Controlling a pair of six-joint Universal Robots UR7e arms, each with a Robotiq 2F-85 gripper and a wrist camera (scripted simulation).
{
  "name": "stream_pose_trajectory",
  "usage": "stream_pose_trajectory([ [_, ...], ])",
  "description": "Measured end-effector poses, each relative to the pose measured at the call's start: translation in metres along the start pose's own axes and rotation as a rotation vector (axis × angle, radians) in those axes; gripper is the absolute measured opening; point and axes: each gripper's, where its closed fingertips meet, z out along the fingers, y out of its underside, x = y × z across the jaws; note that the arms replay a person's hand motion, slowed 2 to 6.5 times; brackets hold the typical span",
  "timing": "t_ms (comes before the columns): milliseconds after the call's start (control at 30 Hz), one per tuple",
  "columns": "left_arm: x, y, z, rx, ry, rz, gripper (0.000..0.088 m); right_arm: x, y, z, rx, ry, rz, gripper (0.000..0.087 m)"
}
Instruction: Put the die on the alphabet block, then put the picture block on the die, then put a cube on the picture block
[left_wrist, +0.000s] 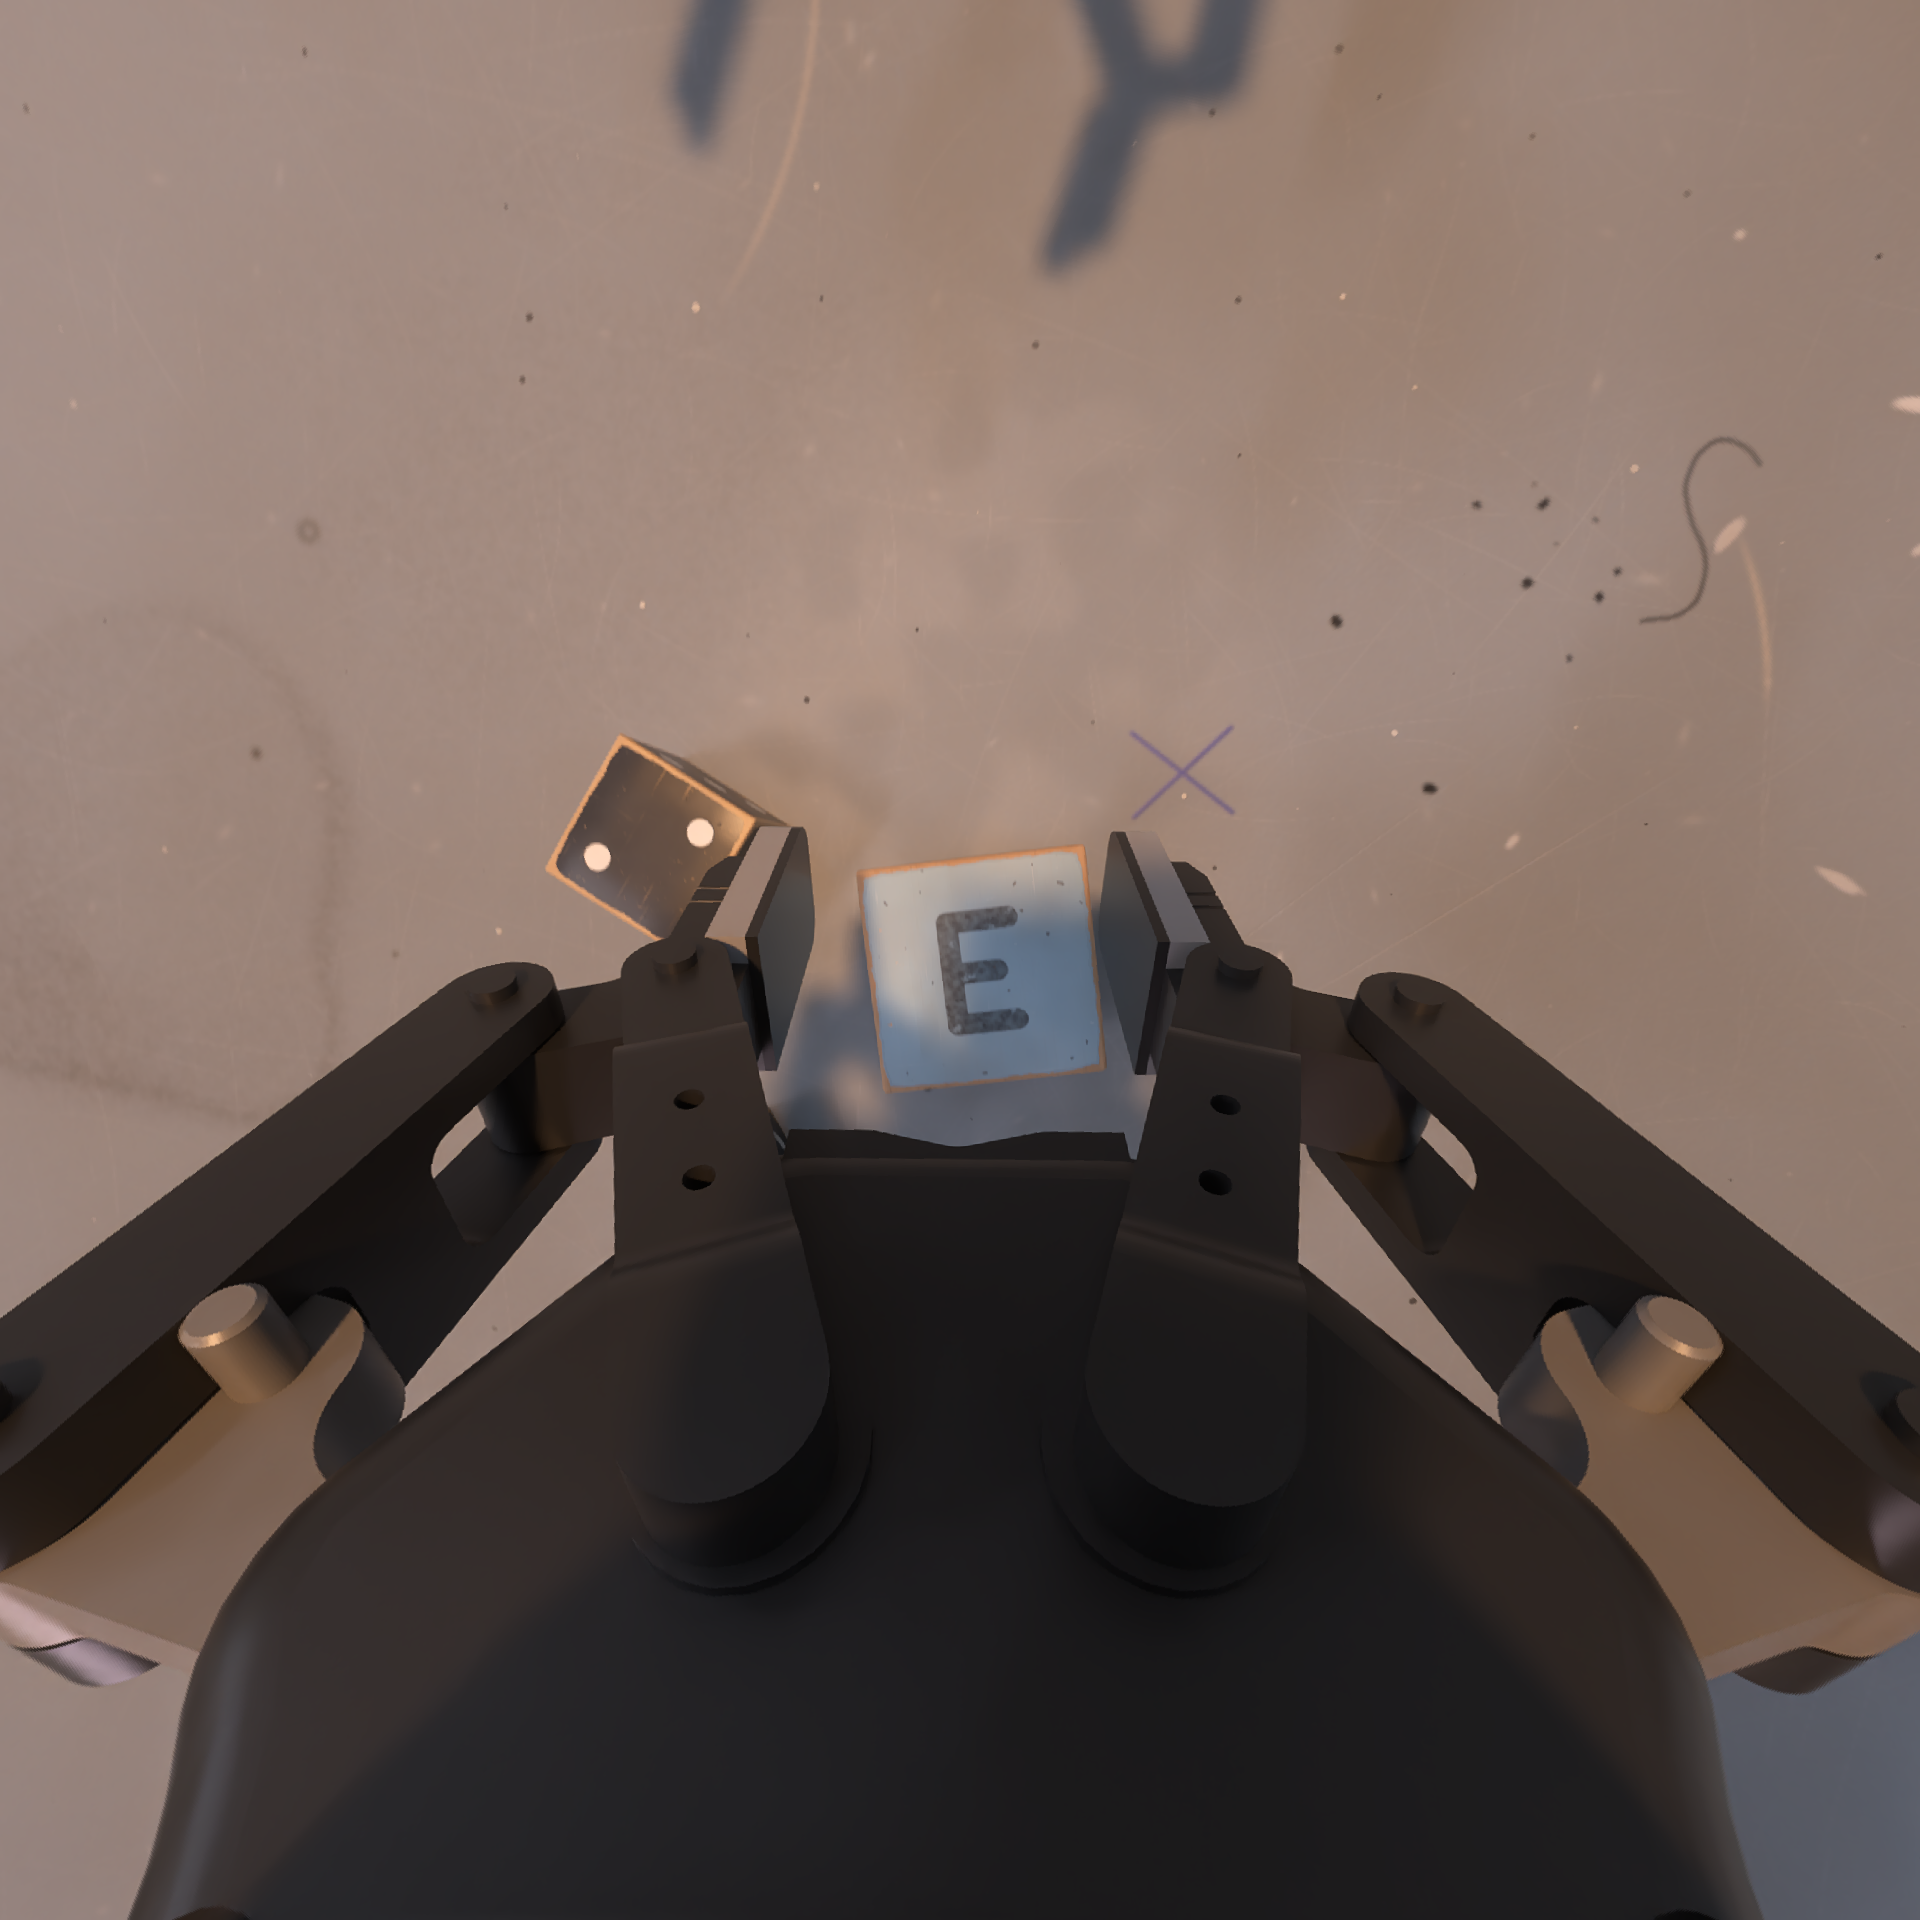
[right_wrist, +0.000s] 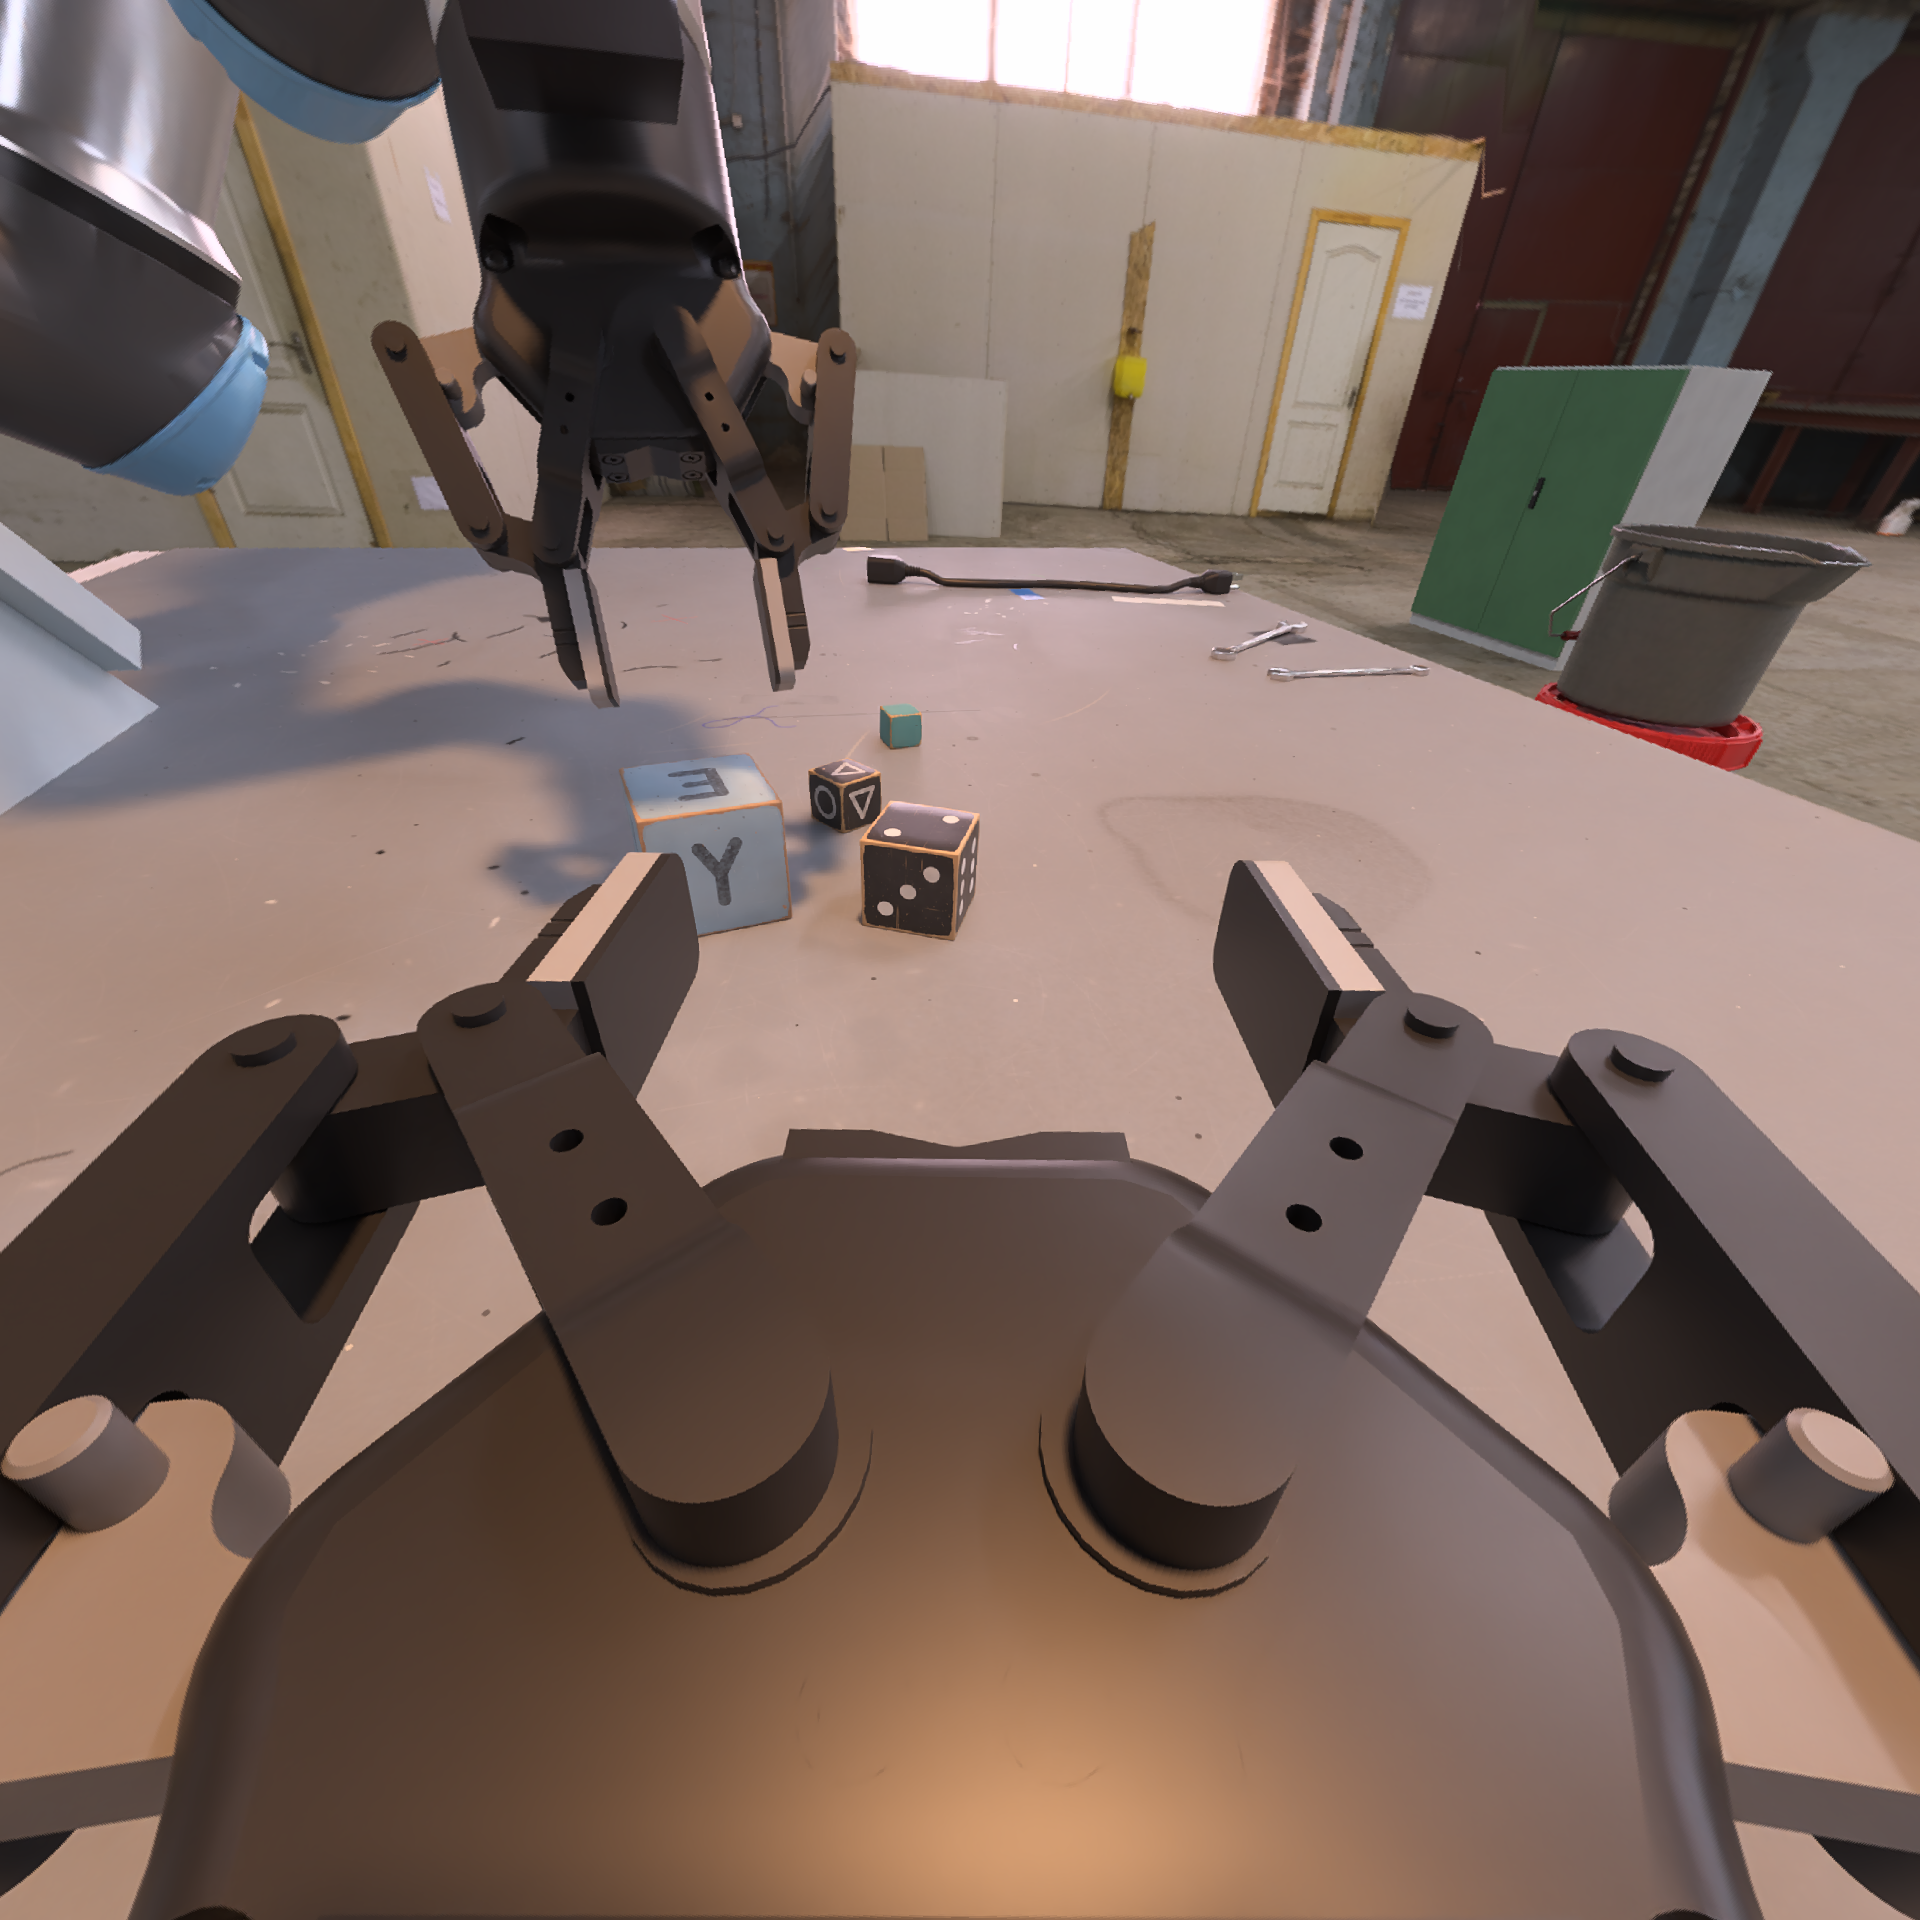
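Observation:
The light blue alphabet block (left_wrist: 982, 966) stands on the table, seen from above between the fingers of my left gripper (left_wrist: 956, 873), which is open and empty. In the right wrist view the left gripper (right_wrist: 686, 665) hovers clearly above the alphabet block (right_wrist: 712, 842). The black die (right_wrist: 920, 868) stands just right of the block; in the left wrist view the die (left_wrist: 649, 836) is partly hidden by one finger. The small black picture block (right_wrist: 844, 795) sits behind them, and a teal cube (right_wrist: 900, 725) lies farther back. My right gripper (right_wrist: 951, 894) is open and empty, short of the die.
A black cable (right_wrist: 1049, 582) and two wrenches (right_wrist: 1257, 636) (right_wrist: 1345, 673) lie at the table's far right. A grey bucket (right_wrist: 1704, 634) and a green cabinet (right_wrist: 1548, 499) stand beyond the right edge. A white box (right_wrist: 52, 644) is at the left. A drawn cross (left_wrist: 1182, 771) marks the table.

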Motion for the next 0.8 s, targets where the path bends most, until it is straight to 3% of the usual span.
stream_pose_trajectory([
  [200,0.006,0.026,0.005,-0.087,-0.042,-0.058,0.0502,0.001,0.0,0.0,0.002,0.002,0.003,0.0854],
  [433,0.009,0.043,0.019,-0.15,-0.057,-0.057,0.0501,0.001,0.0,0.0,0.005,0.004,0.002,0.0854],
  [667,0.008,0.043,0.025,-0.126,-0.052,-0.065,0.0713,0.0,-0.001,-0.001,0.007,0.003,0.001,0.0854],
  [800,0.009,0.042,0.028,-0.112,-0.049,-0.064,0.0773,0.001,0.0,-0.001,0.006,0.001,0.005,0.0854],
])
